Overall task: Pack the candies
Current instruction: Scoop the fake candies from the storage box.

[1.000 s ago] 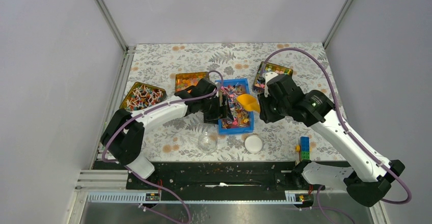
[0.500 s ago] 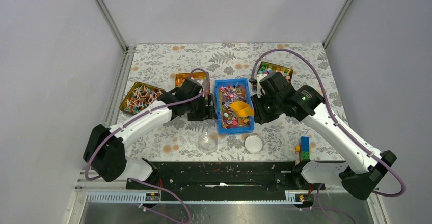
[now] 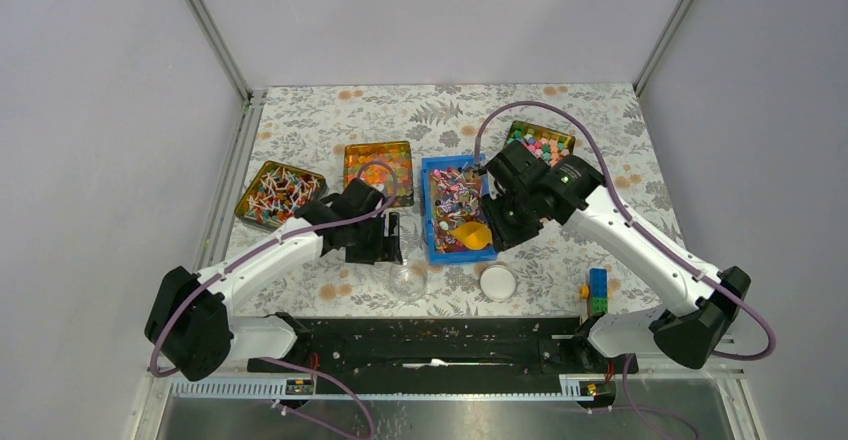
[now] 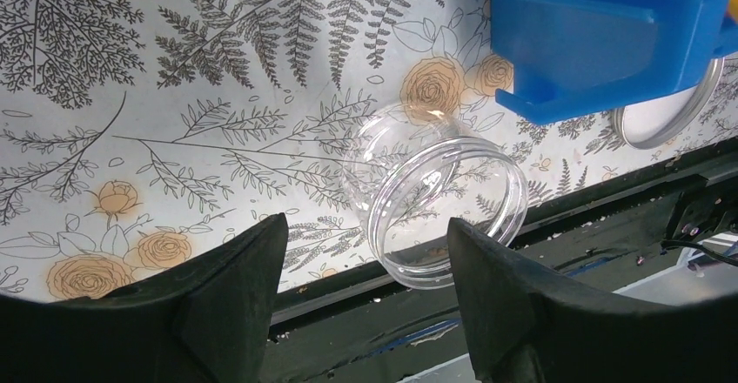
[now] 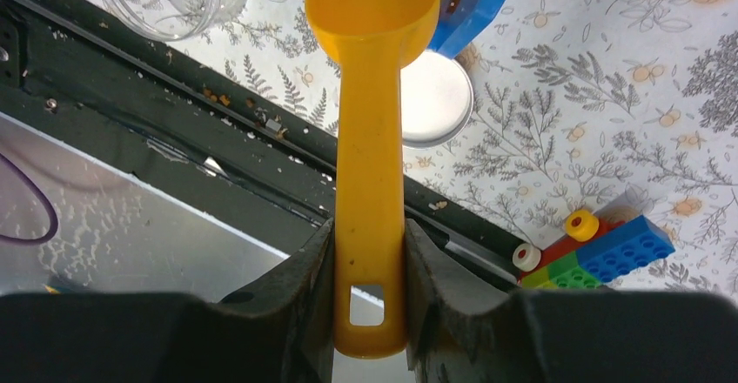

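Yellow plastic scoop (image 5: 370, 96), its handle clenched between the fingers of the right claw (image 5: 370, 226), is pitched bowl-down into the near end of the blue bin (image 3: 463, 257). That angle suits gathering the candies (image 3: 453, 185), which lie heaped inside this bin at the middle of the desk (image 3: 330, 120); none can be made out in the scoop bowl. The left claw (image 4: 365, 233) is released and grasps nothing. Its fingers straddle the view of the clear jar (image 4: 435, 200), which sits lidless by the desk's near edge, just beside the bin's near-left corner. The claw is probably poised there to steady the jar for filling. The white lid (image 3: 497, 281) lies apart along the same near edge, leaving the jar mouth free to receive a pour. The step in hand appears to be scooping. The jar looks empty, so packing seems barely begun.
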